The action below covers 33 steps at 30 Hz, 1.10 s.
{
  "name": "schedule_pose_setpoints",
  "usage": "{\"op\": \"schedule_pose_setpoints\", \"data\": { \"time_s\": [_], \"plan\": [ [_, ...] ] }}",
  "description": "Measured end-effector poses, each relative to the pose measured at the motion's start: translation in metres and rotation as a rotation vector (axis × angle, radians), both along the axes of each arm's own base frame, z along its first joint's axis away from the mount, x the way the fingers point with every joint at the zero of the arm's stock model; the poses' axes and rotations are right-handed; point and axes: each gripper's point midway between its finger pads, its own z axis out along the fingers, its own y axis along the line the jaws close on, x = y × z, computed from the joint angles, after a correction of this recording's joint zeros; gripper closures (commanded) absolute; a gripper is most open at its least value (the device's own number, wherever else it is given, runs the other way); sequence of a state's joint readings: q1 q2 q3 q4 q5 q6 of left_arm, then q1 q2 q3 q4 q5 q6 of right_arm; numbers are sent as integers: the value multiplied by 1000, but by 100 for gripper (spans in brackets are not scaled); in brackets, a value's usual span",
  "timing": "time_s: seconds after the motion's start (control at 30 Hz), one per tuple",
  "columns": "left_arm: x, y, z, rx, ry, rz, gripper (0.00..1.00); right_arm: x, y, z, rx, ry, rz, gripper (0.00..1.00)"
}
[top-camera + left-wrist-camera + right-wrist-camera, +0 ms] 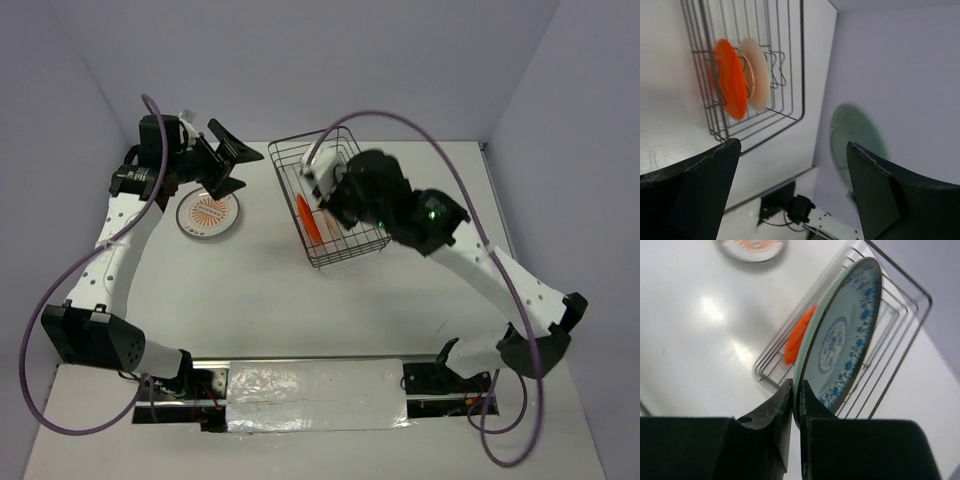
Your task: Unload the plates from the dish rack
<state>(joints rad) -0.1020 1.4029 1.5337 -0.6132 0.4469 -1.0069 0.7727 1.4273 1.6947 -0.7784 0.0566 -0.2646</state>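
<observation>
The dish rack (pixel 345 262) stands right of centre as a dark wire basket. An orange-red plate (pixel 311 222) stands on edge inside it. My right gripper (pixel 795 390) is over the rack, shut on the rim of an upright white plate with a blue pattern and dark rim (pixel 842 345); the orange plate (pixel 799 340) is just behind it. The left wrist view shows the orange plate (pixel 730 79) beside a pale plate (pixel 757 75) in the rack (pixel 802 75). A white plate with an orange pattern (pixel 207 215) lies flat on the table, my left gripper (pixel 232 165) open and empty above its far edge.
The walls of the enclosure rise close behind the rack and at both sides. The arm bases and a foil-covered strip (pixel 315 395) sit at the table's near edge. White tabletop (pixel 250 290) lies between the flat plate and the rack.
</observation>
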Motion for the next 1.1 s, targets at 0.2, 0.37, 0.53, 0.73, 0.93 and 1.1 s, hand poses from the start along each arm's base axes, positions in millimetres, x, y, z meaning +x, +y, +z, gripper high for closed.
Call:
{"op": "schedule_pose_setpoints", "data": {
  "time_s": [0.2, 0.37, 0.53, 0.73, 0.93, 1.1],
  "plan": [
    [-5, -31, 8, -143, 78, -61, 1, -73, 56, -20, -187, -133, 358, 100],
    [-17, -38, 5, -147, 114, -81, 11, -59, 79, -50, -356, -160, 382, 100],
    [-35, -26, -20, -67, 169, -57, 28, -57, 107, -64, -450, -188, 415, 100],
    [-47, -8, -55, 72, 232, -28, 18, -67, 115, -77, -518, -189, 457, 100],
    [-44, 15, -57, 196, 234, 15, 5, -73, 112, -80, -543, -184, 458, 100],
    [-36, 29, -50, 270, 203, 41, 13, -65, 106, -79, -564, -199, 412, 100]
  ]
}}
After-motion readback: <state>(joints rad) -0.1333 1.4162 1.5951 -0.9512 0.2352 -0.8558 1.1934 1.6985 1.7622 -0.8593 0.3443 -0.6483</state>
